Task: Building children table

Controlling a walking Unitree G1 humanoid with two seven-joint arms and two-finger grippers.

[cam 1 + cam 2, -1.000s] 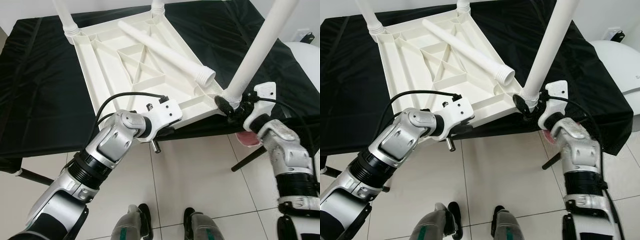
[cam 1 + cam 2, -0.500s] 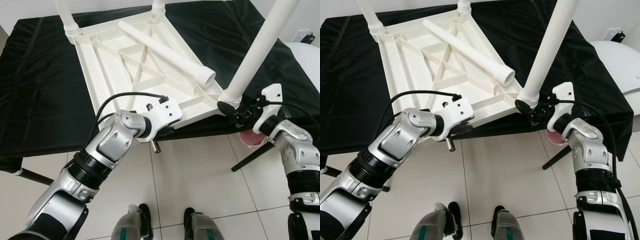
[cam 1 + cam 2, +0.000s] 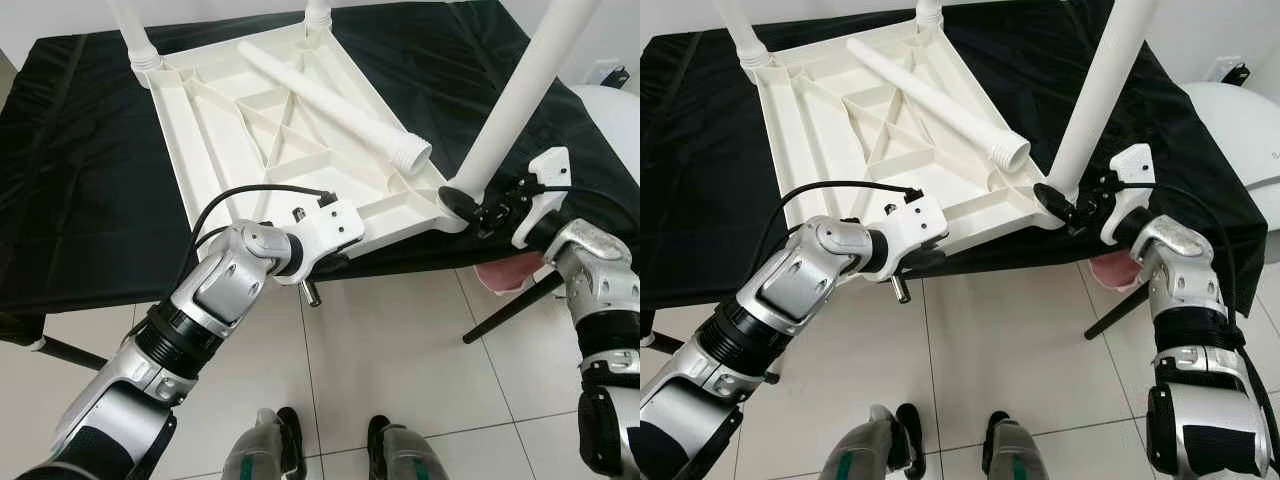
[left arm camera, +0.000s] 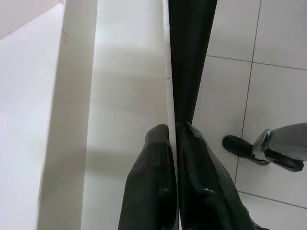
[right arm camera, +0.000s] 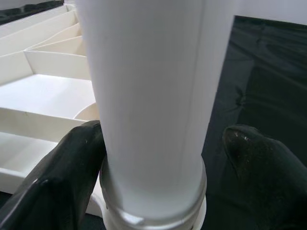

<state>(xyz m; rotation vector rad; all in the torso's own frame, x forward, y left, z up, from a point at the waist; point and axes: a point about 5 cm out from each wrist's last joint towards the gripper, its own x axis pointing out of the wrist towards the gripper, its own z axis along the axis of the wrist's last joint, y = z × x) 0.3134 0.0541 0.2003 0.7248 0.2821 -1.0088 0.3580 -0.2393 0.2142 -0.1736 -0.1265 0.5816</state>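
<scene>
Fingers (image 4: pixel 153 191) of the left gripper (image 4: pixel 173 139) pinch the near edge of the upturned white plastic children's table top (image 3: pixel 280 140); the right gripper (image 5: pixel 158 158) straddles the base of an upright white plastic leg (image 3: pixel 515 100), one finger touching, the other apart.

Black-draped surface (image 3: pixel 80 180) carries the ribbed top; a loose white threaded leg (image 3: pixel 330 105) lies across it. Pale tiled floor (image 3: pixel 400 350) below.
</scene>
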